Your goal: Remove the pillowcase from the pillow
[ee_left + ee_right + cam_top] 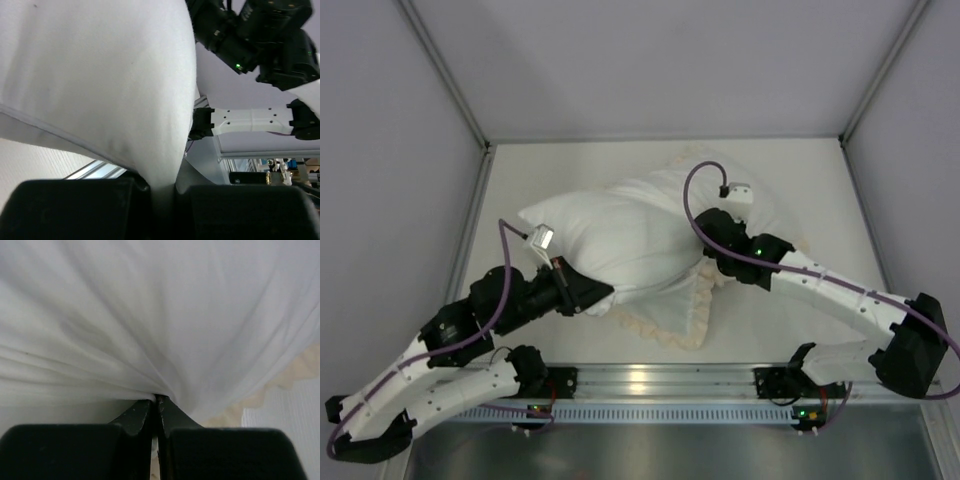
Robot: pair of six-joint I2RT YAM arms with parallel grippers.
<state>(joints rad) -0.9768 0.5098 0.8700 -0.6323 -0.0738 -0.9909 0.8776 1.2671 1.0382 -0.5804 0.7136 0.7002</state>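
The plain white pillow (610, 235) lies plump across the table's middle and sticks out to the left of the pillowcase (680, 318). The pillowcase shows its white face and cream frill under and to the right of the pillow. No grey plush is visible. My left gripper (592, 296) is shut on the pillow's near left corner; white fabric (100, 75) runs down between its fingers (162, 195). My right gripper (705, 242) is shut on wrinkled white pillowcase fabric (150, 315) at the pillow's right side, pinched at its tips (156, 402). The cream frill (295, 372) shows beside it.
A metal rail (650, 380) runs along the near table edge in front of the frill. Grey walls enclose the white table (810, 175) on three sides. My right arm (250, 120) crosses the left wrist view.
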